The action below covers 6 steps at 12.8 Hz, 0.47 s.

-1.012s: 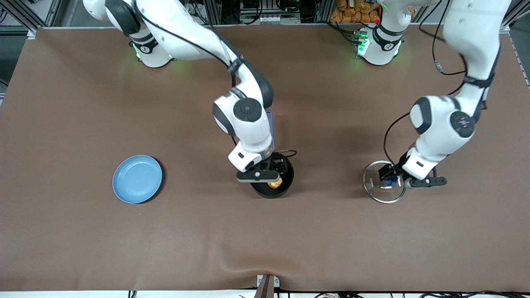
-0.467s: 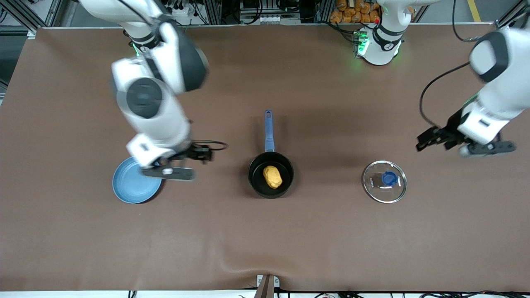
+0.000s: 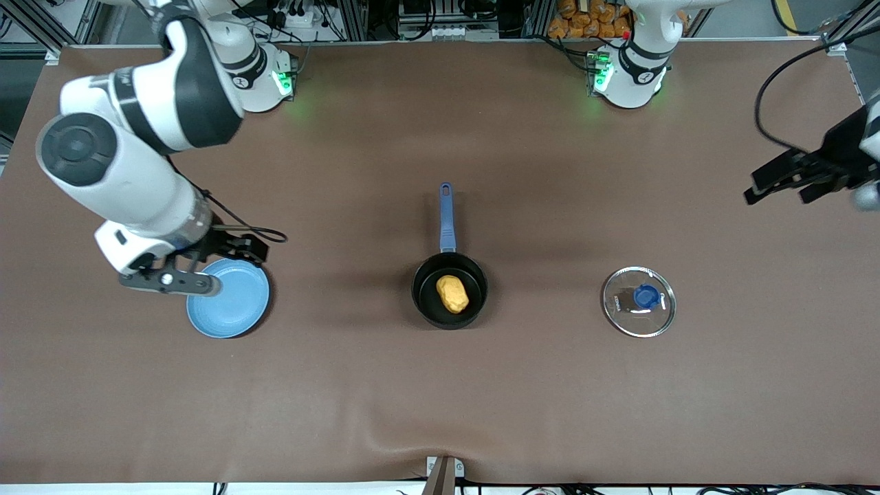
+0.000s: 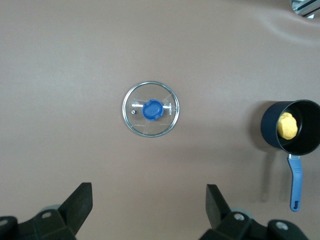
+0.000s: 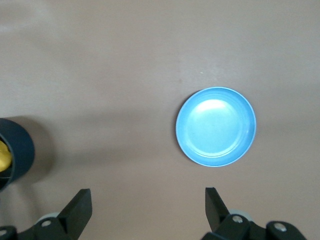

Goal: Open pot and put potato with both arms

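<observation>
Potato [image 3: 452,293] lying in the uncovered pot [image 3: 449,290]; glass lid [image 3: 639,302] flat on the table toward the left arm's end. Blue plate [image 3: 234,302] bare. Left gripper [image 4: 149,205] and right gripper [image 5: 148,206] both spread wide, holding nothing, up over the table.

Black pot [image 3: 449,291] with blue handle — yellow-orange potato [image 3: 452,293], light-blue plate [image 3: 234,301], brown table [image 3: 440,392].

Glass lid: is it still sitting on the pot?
No, the glass lid lies flat on the table toward the left arm's end, apart from the open pot.
</observation>
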Tool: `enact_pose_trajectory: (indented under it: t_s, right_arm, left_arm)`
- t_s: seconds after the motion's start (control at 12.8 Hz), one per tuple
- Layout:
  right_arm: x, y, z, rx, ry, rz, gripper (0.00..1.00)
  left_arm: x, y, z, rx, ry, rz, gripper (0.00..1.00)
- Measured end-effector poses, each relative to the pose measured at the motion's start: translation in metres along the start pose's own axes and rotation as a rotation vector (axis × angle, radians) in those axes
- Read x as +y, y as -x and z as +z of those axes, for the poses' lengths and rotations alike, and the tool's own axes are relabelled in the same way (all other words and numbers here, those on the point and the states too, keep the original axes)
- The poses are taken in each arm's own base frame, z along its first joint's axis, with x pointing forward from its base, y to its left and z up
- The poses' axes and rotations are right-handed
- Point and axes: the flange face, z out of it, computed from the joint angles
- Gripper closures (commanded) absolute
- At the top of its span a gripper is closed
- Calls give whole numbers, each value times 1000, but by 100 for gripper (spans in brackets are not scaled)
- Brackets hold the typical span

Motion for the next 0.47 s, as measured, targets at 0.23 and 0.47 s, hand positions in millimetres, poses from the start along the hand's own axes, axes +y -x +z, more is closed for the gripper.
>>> enact_pose_trajectory:
  t_s: [0.23,0.47]
  right_arm:
    - [61,15,3,-4,-11,-7,0]
    - [111,30,-1,22,-27,-8,0]
  left_arm:
    - [-1,1,-10,-6,-50,10,0]
    - [-2,0,-9,-15,-61,12,0]
